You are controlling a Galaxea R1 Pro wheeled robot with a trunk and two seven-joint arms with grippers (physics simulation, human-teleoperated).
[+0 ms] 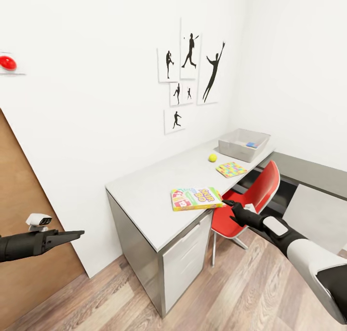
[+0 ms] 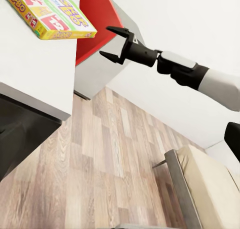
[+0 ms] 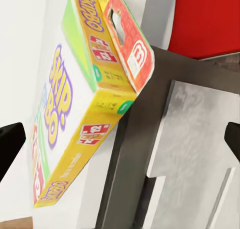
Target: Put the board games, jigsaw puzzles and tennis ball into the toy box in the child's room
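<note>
While my right gripper [image 1: 225,203] stands wide at the SKIP-BO box [image 1: 195,198] at centre frame, I should straddle its overhanging edge squarely; left gripper [image 1: 79,233] looks wide open

I see bright, even light, soft shadow under the table [image 1: 144,196], sharp renders, wide-angle stretch at edges.

Child's bedroom: desk [image 1: 159,186] with toys, red chair [image 1: 250,201], sports silhouette prints [image 1: 190,75] on wall, bed [image 2: 210,184] corner, wood floor [image 1: 241,287].
</note>
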